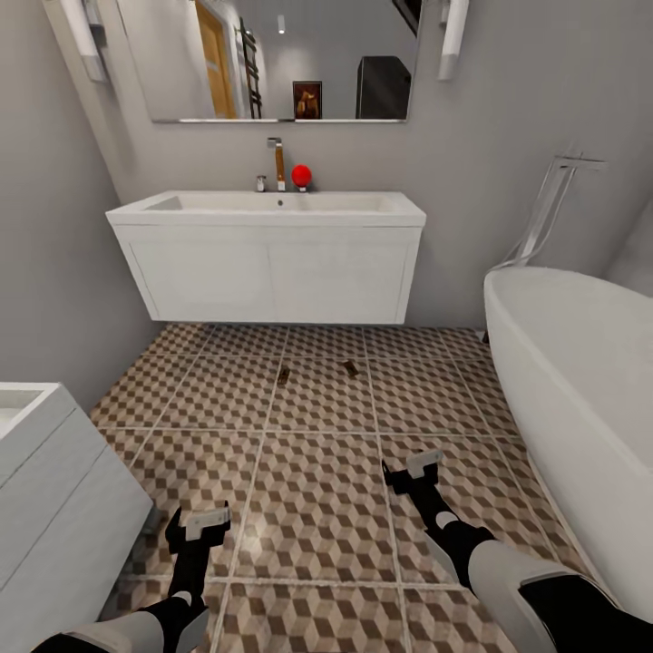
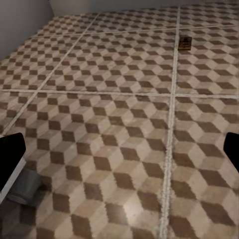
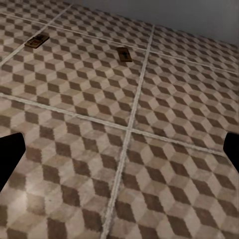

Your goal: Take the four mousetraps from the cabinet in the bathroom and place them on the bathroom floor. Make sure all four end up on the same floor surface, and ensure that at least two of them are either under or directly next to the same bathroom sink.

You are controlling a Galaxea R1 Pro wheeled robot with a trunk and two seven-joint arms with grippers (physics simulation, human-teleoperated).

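Two mousetraps [image 1: 284, 374] [image 1: 350, 367] flat on the patterned floor [image 1: 317, 508] at mid-frame, just in front of the white sink [image 1: 272, 213] in the upper centre, near each other but apart. Left gripper [image 1: 198, 526] lower left and right gripper [image 1: 413, 472] lower right, both with jaws spread and empty. Judged roughly half complete: two more traps to fetch from the cabinet.

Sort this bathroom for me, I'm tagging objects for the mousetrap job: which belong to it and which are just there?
Part of the job:
- left mousetrap on the tiles
- right mousetrap beside it
- sink just behind them
- bathroom floor
- left hand and right hand, both open and empty

Just there:
- bathtub
- mirror
- red ball by the faucet
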